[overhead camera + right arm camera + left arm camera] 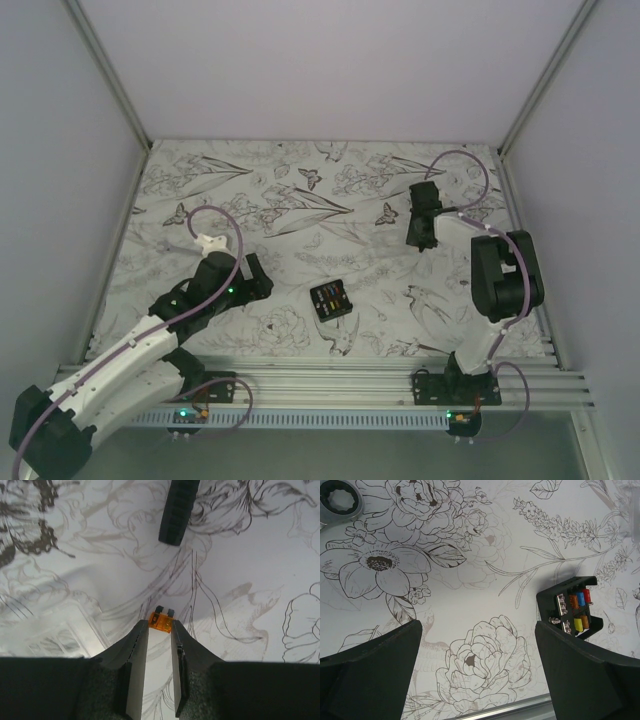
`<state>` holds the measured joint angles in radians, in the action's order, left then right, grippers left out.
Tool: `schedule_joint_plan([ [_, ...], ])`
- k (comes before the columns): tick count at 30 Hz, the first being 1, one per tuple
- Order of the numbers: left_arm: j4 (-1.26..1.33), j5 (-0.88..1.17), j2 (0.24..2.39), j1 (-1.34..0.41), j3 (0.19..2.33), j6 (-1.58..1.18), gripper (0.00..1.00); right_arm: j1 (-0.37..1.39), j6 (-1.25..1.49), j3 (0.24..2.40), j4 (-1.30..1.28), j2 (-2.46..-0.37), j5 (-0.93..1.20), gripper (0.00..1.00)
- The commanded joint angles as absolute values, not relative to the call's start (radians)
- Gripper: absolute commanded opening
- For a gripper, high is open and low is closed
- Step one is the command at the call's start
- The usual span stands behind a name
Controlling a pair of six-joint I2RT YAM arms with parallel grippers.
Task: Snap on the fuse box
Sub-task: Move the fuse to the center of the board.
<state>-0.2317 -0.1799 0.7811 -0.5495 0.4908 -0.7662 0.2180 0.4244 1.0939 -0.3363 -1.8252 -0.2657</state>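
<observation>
The fuse box (331,299) lies face up on the flowered mat near the middle front, its red, blue, orange and yellow fuses showing. In the left wrist view the fuse box (575,610) sits just beyond the right finger. My left gripper (256,276) (479,628) stands wide open over bare mat, left of the box. My right gripper (422,238) (160,629) is at the back right, its two tips pressed on the sides of a small orange fuse (161,621), prongs pointing away.
A thin black ribbed stick (178,510) lies on the mat ahead of the right gripper. A metal ring-shaped tool head (338,500) shows at the left wrist view's top left corner. An aluminium rail (330,375) runs along the near edge; white walls enclose the mat.
</observation>
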Motion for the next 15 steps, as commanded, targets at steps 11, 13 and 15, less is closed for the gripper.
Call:
schedule_joint_plan([
  [11,-0.21,-0.155,0.802,-0.543,0.499,-0.762,1.0,0.252,0.398,0.787,-0.463,-1.52,-0.104,0.27],
  [13,-0.208,-0.152,0.805,-0.543,0.5,-0.762,1.0,0.287,0.408,0.755,-0.471,-1.484,-0.088,0.27],
  [15,-0.209,-0.149,0.807,-0.543,0.5,-0.762,1.0,0.335,0.421,0.734,-0.474,-1.453,-0.08,0.27],
])
